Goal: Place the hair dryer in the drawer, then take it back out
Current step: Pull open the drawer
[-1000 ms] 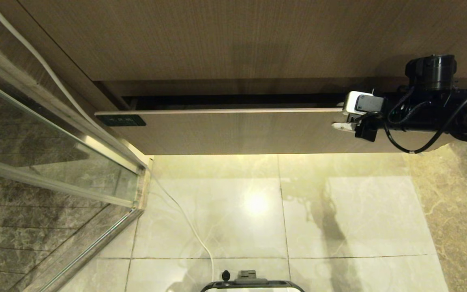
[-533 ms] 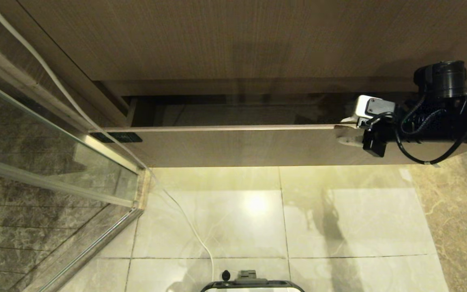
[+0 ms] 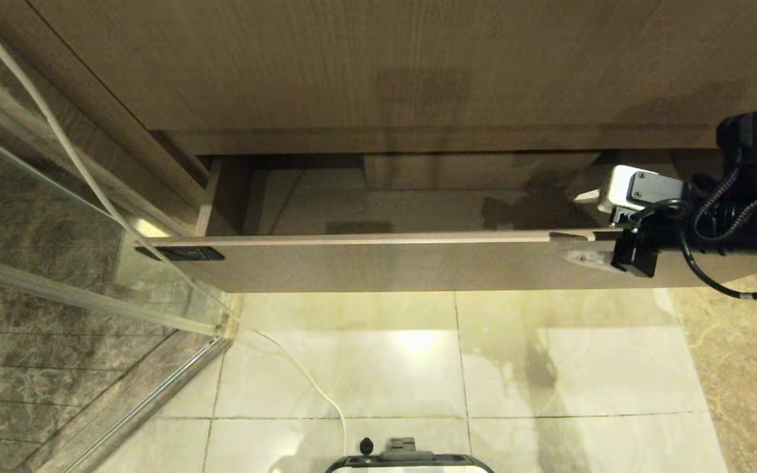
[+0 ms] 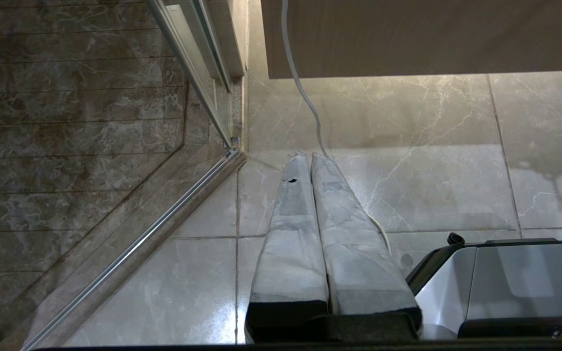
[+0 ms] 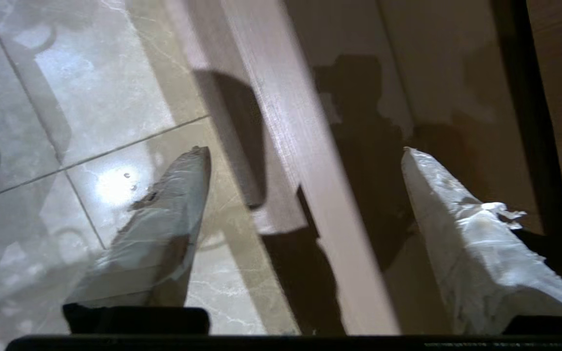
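The drawer (image 3: 385, 266) is a wide, shallow wood-grain one with a black label (image 3: 180, 253) at its left end, and it stands pulled partly out from under the counter. What shows of its inside is bare. My right gripper (image 3: 575, 226) is open at the drawer's right end, one finger inside and one outside the front panel. In the right wrist view the fingers (image 5: 178, 204) straddle the panel's top edge (image 5: 300, 146) with gaps on both sides. The hair dryer is out of view. My left gripper (image 4: 309, 157) hangs shut over the floor, holding nothing.
A glass shower door (image 3: 56, 263) with a metal frame runs close to the drawer's left end. A white cable (image 3: 299, 374) trails across the tiled floor to my base (image 3: 408, 463). A boxed notch (image 3: 477, 171) juts into the drawer at the back. The counter (image 3: 352, 66) overhangs the drawer.
The drawer has slid well out toward me, with the right gripper travelling along on its front edge. The right jaws have since spread apart and let go of the panel.
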### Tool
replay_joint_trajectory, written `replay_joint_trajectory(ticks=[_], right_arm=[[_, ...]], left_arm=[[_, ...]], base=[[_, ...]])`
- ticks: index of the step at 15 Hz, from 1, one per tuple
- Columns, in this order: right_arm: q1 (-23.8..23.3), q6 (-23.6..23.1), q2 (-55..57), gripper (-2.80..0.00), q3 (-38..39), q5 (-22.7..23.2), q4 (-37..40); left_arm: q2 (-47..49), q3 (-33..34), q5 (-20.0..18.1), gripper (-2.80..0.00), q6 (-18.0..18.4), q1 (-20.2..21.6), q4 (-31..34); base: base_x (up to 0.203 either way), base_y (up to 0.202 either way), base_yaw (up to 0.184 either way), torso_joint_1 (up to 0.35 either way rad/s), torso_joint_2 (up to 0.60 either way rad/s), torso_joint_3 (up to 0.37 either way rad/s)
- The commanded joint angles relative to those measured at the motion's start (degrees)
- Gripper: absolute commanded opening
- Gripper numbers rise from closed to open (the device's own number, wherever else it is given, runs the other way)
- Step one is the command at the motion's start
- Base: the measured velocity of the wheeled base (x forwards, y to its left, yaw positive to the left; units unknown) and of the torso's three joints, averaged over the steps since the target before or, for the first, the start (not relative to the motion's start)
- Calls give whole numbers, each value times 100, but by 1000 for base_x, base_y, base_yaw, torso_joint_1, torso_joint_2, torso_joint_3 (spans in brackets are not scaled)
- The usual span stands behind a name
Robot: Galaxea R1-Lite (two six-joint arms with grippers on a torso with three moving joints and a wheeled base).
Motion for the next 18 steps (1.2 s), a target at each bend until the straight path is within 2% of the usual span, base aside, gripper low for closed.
replay_joint_trajectory(ticks=[1,7,10,13,14,18], right_arm=[[6,-37,-374,0,243,5,52],[-2,-51,-1005,0,810,24,518],[-15,62,-1397,0,813,37,975],[-77,907,-1861,0,867,134,1178],[-137,1188,-2027,-280,891,135,1259],[-331,1352,-2335,-280,835,-166,1704]], left_arm=[[0,11,0,-280,0,2,0],[0,11,0,-280,0,2,0],[0,11,0,-280,0,2,0],[0,11,0,-280,0,2,0],[0,3,0,-280,0,2,0],[0,8,0,-280,0,2,0]], base=[[0,0,0,0,0,0],[0,0,0,0,0,0],[0,0,0,0,0,0],[0,0,0,0,0,0],[0,0,0,0,0,0],[0,0,0,0,0,0]])
